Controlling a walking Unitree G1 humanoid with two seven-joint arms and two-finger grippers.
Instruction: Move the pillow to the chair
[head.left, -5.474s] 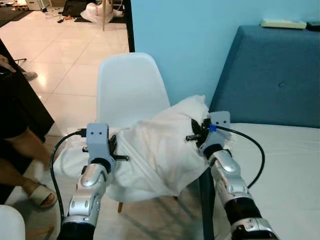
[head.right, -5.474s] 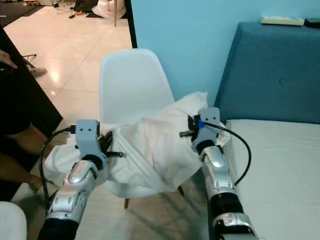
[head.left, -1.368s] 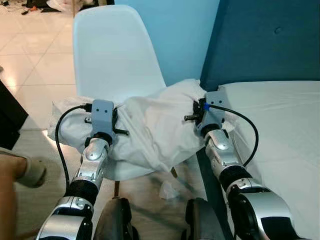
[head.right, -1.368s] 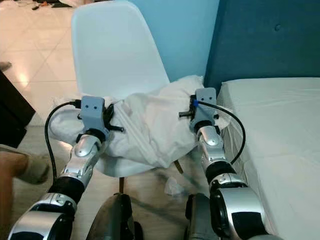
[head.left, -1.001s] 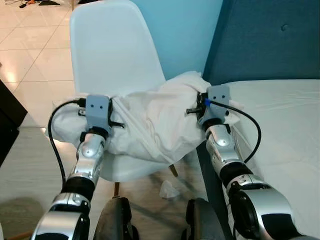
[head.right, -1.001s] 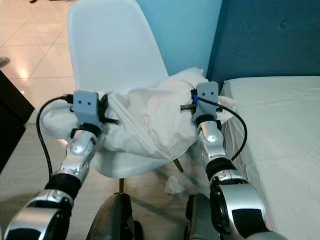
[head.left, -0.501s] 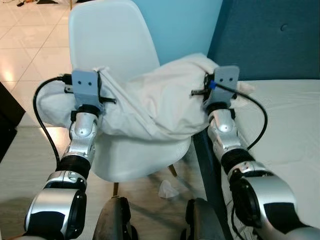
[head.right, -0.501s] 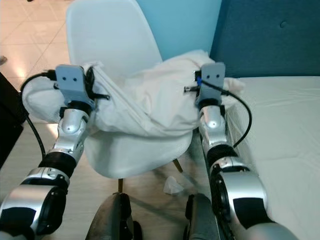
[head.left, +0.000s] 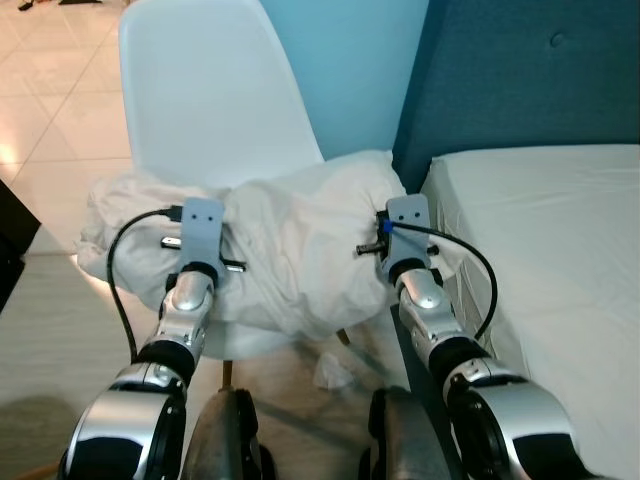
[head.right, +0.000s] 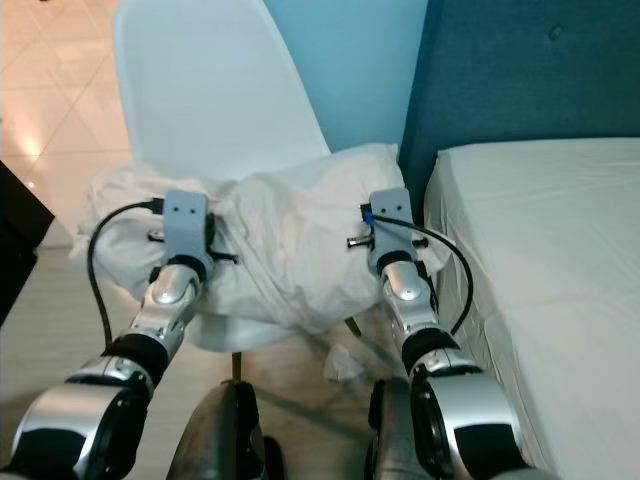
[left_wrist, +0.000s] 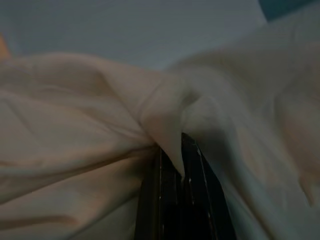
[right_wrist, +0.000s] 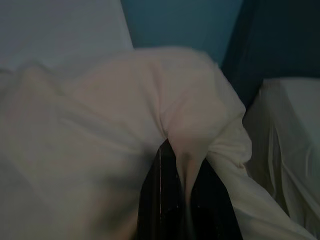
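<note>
White pillow (head.left: 290, 240) lies on chair (head.left: 205, 95), pinched by left gripper (left_wrist: 181, 172) and right gripper (right_wrist: 184, 175).

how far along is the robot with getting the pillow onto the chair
Mostly done: the pillow lies slumped across the white chair seat, beside the bed. In hand: the left gripper and the right gripper each pinch a fold of its fabric. Left: open both grippers and pull the arms back.

One pillow (head.left: 300, 240), one chair (head.left: 210, 100), one bed (head.left: 560, 260) — two claws: left claw (left_wrist: 181, 165), right claw (right_wrist: 182, 172).
</note>
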